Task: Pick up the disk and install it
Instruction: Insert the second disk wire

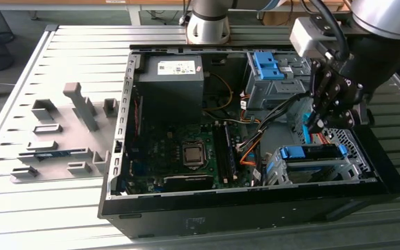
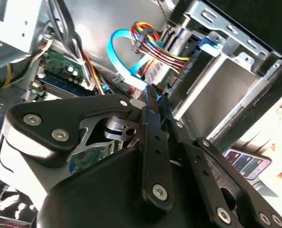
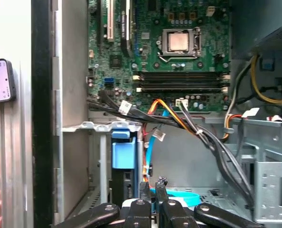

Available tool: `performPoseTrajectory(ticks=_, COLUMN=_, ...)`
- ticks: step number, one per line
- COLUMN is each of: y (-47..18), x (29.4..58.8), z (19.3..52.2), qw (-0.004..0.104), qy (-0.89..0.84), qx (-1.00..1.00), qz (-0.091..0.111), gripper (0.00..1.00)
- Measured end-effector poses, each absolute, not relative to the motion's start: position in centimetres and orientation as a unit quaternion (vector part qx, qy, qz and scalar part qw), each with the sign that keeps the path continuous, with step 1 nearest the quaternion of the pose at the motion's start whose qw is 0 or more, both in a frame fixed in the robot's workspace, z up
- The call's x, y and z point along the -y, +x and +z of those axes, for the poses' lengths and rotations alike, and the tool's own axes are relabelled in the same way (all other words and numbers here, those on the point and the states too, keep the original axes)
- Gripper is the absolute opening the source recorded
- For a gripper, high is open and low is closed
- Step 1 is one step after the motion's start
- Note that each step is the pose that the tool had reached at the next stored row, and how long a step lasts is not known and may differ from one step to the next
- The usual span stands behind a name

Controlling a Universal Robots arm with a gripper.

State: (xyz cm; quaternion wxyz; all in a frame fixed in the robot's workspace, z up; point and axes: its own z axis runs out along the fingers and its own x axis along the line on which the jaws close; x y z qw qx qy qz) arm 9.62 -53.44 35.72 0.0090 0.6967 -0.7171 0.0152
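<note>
The disk, a silver drive edged by a bright blue bracket, lies in the metal drive cage at the case's near corner on the exterior view's right. My gripper hangs just above that cage's far end, over the bundle of cables. In both wrist views the black fingers are pressed together, and the end of a light blue flat cable is between them. The cable loops right beside the fingertips. The disk's blue bracket stands in the cage slot next to my gripper.
The open black computer case holds a grey power-supply box, a motherboard and a second cage with a blue bracket. Orange and black cables run beside the cage. A grey fixture plate lies at the exterior view's left.
</note>
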Motion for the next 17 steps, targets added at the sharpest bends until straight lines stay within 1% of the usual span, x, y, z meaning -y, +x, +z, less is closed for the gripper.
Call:
performPoseTrajectory(ticks=10, y=9.6, x=54.9, z=34.7, qw=0.009, qy=0.697, qx=0.717, qz=0.015, gripper=0.16)
performPoseTrajectory(ticks=17, y=10.0, x=55.0, z=34.0, qw=0.009, qy=0.697, qx=0.717, qz=0.015, gripper=0.16)
